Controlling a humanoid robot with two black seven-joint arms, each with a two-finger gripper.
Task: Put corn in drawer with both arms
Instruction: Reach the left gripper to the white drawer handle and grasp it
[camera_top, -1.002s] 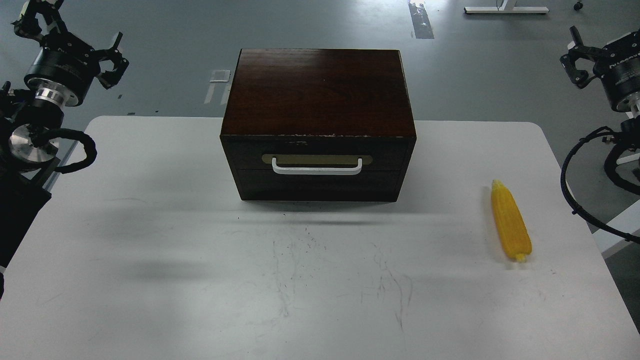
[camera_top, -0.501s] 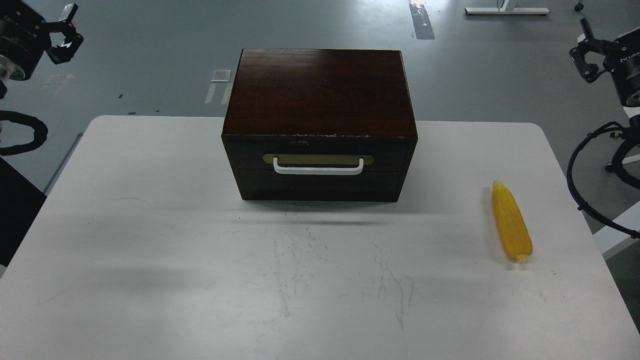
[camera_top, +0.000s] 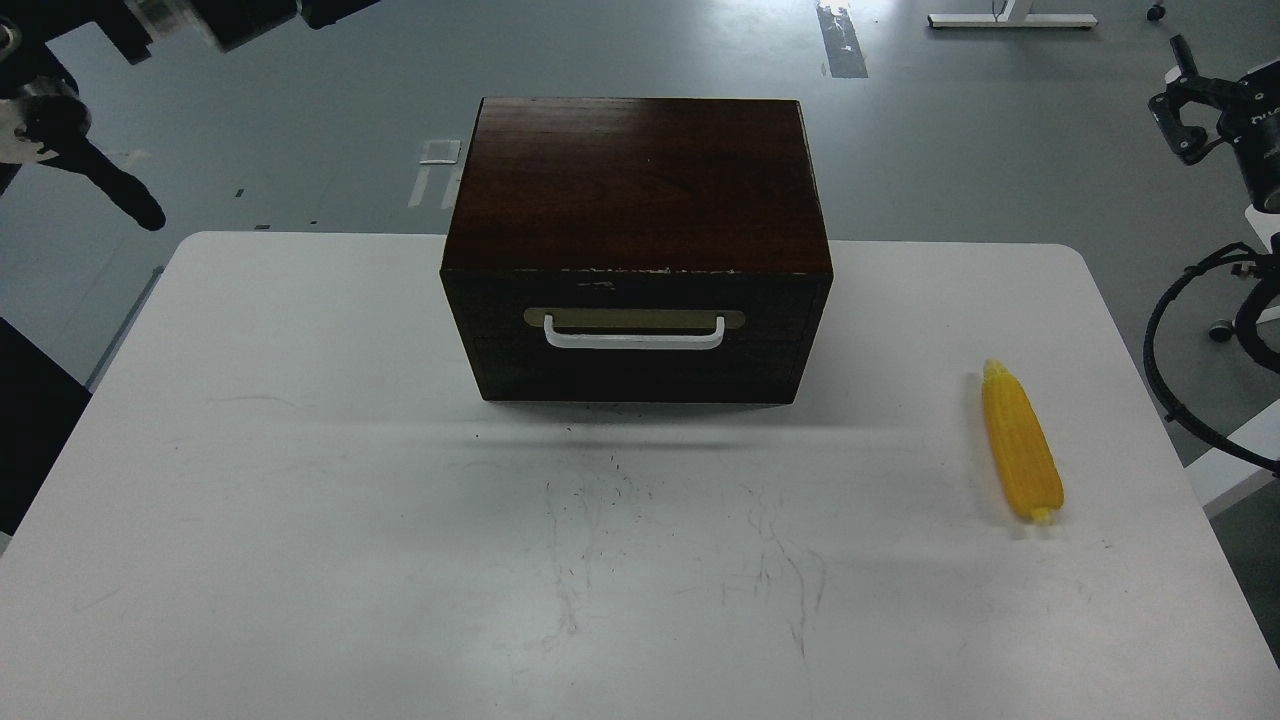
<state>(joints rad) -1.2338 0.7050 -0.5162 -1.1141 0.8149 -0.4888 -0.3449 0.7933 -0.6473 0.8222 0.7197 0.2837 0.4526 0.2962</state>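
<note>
White laminate, scuffed with thin dark scratches toward six o'clock, is covering the table (camera_top: 300, 480), which is filling most of the view. Dark brown wood is making up the box (camera_top: 638, 190) that is sitting on it toward twelve o'clock, its back edge overhanging the table's far rim. The drawer (camera_top: 636, 330) in the box's front is sitting pushed in flush, so its inside is hidden and nothing can be said of any contents; its white bar handle (camera_top: 634, 341) is lying across a beige oval plate (camera_top: 634, 319).

At about four o'clock from the box, well apart from it, the corn (camera_top: 1021, 442) is lying flat on the table near the right edge. Its long axis is running roughly twelve to six, leaning slightly toward five o'clock at the near end.

At two o'clock the right gripper (camera_top: 1187, 103) is hanging off the table's side with its claws standing apart, grasping nothing. At ten o'clock the left gripper (camera_top: 240, 18) is showing only as a motion-blurred dark shape at the top edge; whether it is released or clenched I cannot tell.
</note>
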